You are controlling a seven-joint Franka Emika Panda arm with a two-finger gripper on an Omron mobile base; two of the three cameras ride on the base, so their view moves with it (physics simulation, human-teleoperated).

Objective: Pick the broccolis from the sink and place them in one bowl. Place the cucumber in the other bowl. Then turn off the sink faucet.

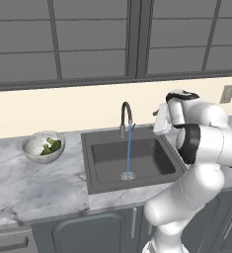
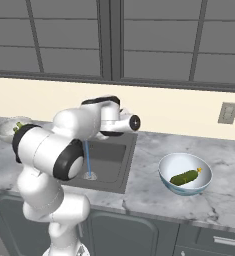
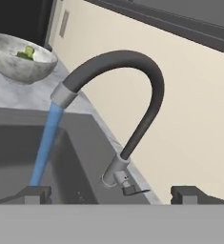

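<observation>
Gripper jaws spread wide, empty — pointed at the sink faucet. Water running into the sink — lever untouched.

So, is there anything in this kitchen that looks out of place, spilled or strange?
Only one thing stands out: the sink faucet is running, a blue stream falling into the sink, which has no vegetables in it. Nothing is spilled; the broccolis lie in the speckled bowl and the cucumber in the blue-rimmed bowl.
</observation>
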